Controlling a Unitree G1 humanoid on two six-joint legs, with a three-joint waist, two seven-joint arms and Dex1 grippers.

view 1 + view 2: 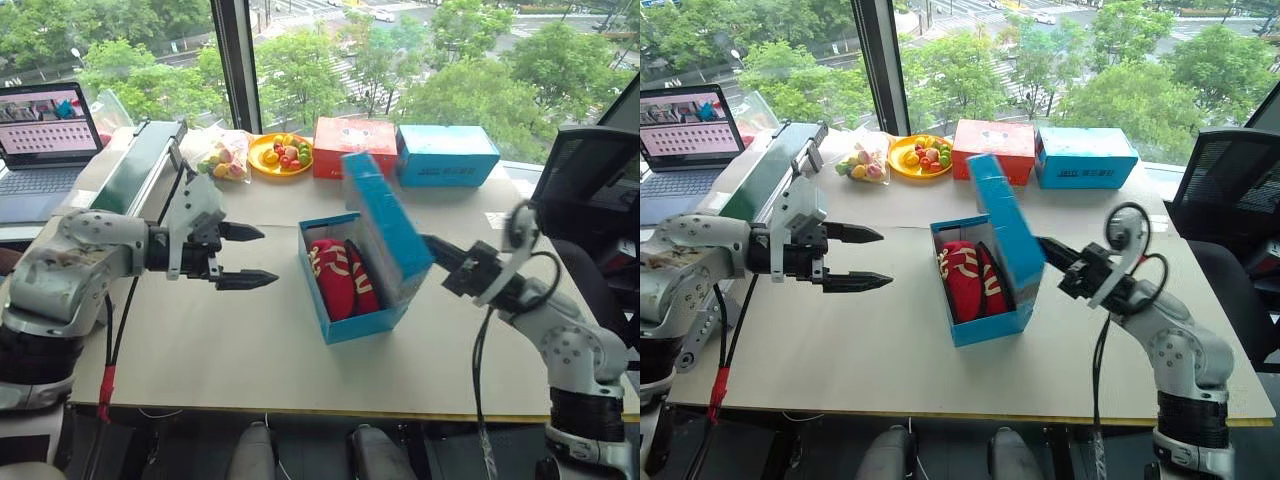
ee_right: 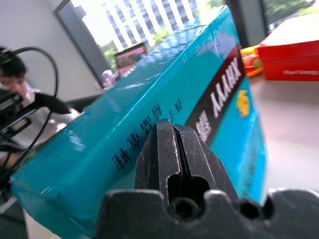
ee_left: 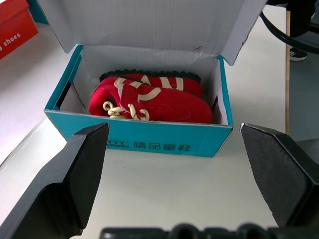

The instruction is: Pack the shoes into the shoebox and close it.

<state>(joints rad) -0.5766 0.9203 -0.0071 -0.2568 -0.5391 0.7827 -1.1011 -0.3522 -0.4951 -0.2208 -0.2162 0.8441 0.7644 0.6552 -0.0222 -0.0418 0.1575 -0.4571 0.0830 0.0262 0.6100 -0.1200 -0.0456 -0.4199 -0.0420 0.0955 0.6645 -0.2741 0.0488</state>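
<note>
Left eye view: raised lid (image 1: 385, 225) hides closed right gripper (image 1: 432, 246) tips; left gripper (image 1: 258, 256) apart.

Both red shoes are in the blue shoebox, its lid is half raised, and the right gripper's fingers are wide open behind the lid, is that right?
Not quite. The right gripper has its fingers shut, pressed against the lid, as the right wrist view shows. The shoes are in the shoebox, lid half raised.
</note>
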